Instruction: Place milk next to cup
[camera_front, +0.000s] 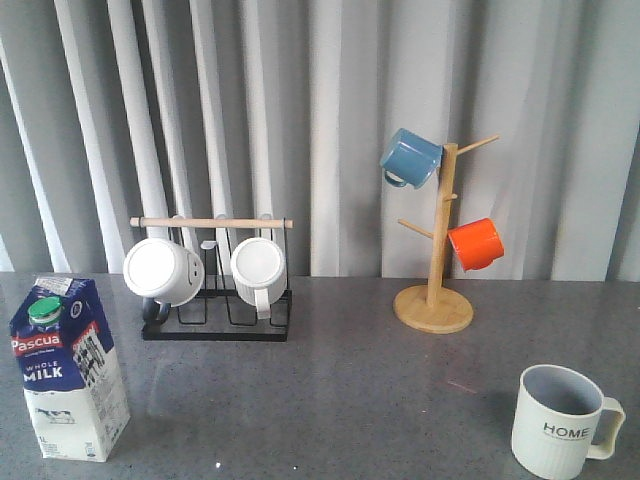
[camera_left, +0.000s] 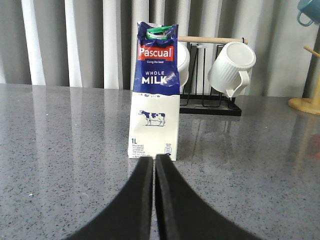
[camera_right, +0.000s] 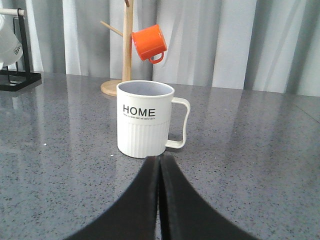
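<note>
The milk is standing upright at the counter's near left, well apart from the cup at near right, and with both arms' jaws sitting clenched and empty, I'm fearing a careless grab tipping that tall carton.

**Milk and cup at opposite front corners**

I see the milk standing upright near the front left corner of the worktop: a tall gable-top carton, blue above, white below, with a green round cap, a red "Pascual" band and "WHOLE MILK" lettering. The cup stands upright near the front right corner, well apart from it: pale smooth ceramic, grey inside, black "HOME" lettering, its handle toward the right edge.
</note>
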